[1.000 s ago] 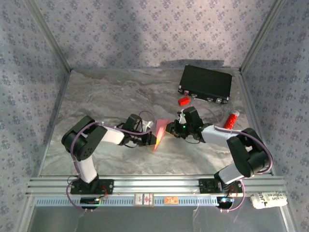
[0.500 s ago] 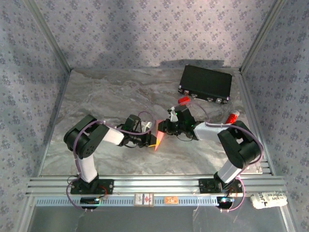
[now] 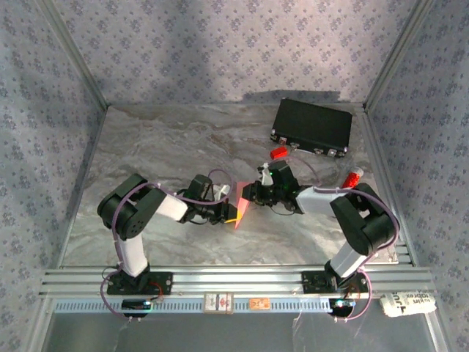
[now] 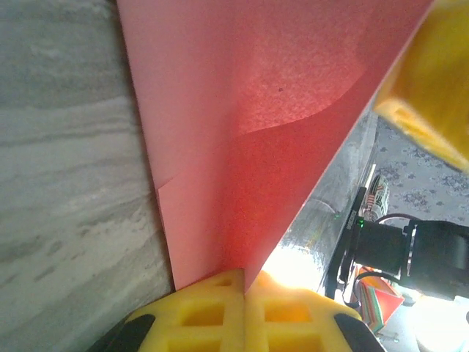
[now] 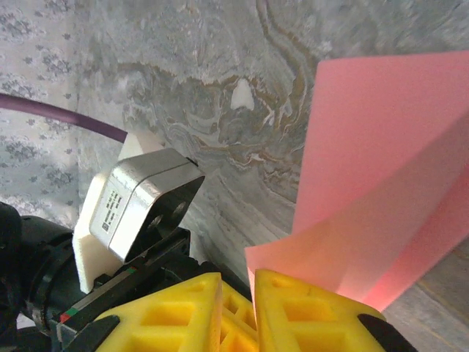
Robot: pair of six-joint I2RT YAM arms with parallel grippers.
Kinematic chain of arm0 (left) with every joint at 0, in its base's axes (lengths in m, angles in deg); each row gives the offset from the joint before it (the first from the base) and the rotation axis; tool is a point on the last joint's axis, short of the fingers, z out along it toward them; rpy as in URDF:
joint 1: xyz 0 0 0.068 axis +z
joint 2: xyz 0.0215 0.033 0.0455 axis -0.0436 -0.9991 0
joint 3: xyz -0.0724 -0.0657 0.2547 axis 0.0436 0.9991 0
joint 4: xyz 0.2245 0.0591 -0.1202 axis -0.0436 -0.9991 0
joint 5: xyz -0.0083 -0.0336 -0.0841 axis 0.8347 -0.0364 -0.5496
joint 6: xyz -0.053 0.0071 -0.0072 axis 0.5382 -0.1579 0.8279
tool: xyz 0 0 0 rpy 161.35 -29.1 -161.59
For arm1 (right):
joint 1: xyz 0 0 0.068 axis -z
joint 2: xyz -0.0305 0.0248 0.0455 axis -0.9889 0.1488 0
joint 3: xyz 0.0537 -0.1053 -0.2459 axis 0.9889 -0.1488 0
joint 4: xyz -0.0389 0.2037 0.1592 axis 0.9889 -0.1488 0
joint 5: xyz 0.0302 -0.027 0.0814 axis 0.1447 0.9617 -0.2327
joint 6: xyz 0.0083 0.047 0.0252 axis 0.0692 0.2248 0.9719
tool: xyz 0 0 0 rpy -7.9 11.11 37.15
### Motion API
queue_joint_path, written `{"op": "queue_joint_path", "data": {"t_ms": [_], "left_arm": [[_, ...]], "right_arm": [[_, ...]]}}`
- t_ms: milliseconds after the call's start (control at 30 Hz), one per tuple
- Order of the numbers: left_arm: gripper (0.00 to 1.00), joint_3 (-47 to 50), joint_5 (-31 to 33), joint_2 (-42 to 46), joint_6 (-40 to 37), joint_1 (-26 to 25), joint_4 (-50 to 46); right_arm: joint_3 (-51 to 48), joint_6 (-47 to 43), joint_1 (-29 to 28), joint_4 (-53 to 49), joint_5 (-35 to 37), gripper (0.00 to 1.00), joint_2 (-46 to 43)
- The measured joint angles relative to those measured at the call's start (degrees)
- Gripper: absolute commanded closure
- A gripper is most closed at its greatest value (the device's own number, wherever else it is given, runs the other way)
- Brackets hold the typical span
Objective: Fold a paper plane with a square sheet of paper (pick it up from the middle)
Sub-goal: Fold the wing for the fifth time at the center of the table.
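Square sheet of paper (image 4: 249, 147) held folded over the middle of the counter (image 3: 146, 147)
Left pincer (image 4: 245, 284) clamps one end, right pincer (image 5: 253, 284), narrow, is closing on the other, likely steadying it for creasing

Grey marbled tabletop (image 3: 168, 147), floral patterned walls (image 3: 220, 44), aluminium rail (image 3: 234, 279)
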Motion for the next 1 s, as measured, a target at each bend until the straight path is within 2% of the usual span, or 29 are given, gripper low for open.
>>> {"op": "queue_joint_path", "data": {"t_ms": [1000], "left_arm": [[1.0, 3.93, 1.92, 0.07, 7.26, 0.92, 8.02]], "right_arm": [[2.08, 0.66, 0.28, 1.97, -4.13, 0.83, 7.37]]}}
